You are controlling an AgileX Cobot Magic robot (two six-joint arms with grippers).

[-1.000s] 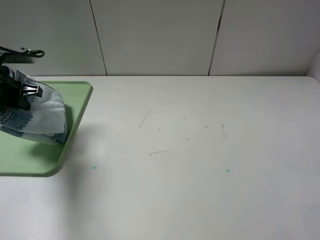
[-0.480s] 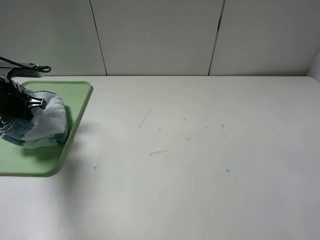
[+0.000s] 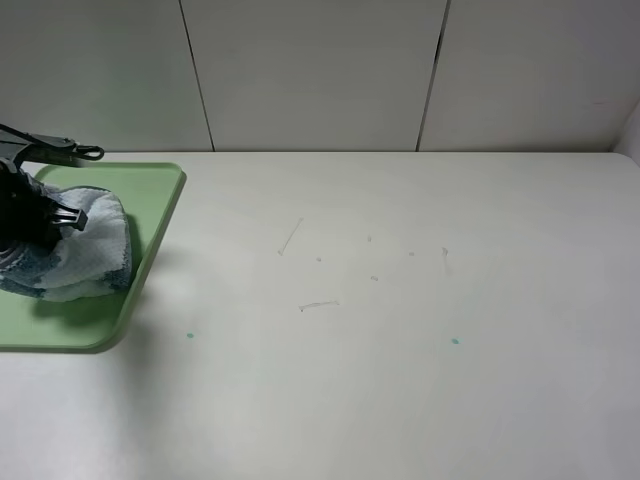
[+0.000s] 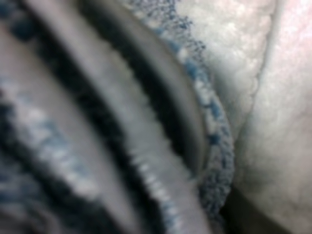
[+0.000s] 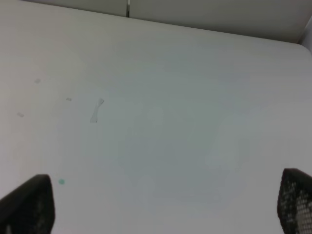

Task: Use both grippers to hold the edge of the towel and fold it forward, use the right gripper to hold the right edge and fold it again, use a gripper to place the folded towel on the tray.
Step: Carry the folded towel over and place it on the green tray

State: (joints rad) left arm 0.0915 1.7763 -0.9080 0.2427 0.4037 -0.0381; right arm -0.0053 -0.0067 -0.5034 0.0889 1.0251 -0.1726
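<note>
The folded white and blue-grey towel (image 3: pixel 92 250) lies bunched on the light-green tray (image 3: pixel 158 196) at the table's far left. My left gripper (image 3: pixel 45 215) comes in from the left edge and presses into the towel's top left side. Its jaws are partly open at the cloth and opening wider. The left wrist view is filled with blurred towel (image 4: pixel 146 161) folds at very close range. My right gripper (image 5: pixel 163 207) is out of the exterior high view. In the right wrist view it hangs over bare table, fingertips (image 5: pixel 29 204) far apart with nothing between them.
The white table (image 3: pixel 400 350) stretches right of the tray, marked with faint scratches (image 3: pixel 318 305) and two small green dots (image 3: pixel 455 341). A panelled white wall (image 3: pixel 320 70) runs along the back edge.
The towel has come down from hanging in the left gripper and settled lower and flatter on the tray. The left gripper has sunk with it. The right side looks unchanged.
</note>
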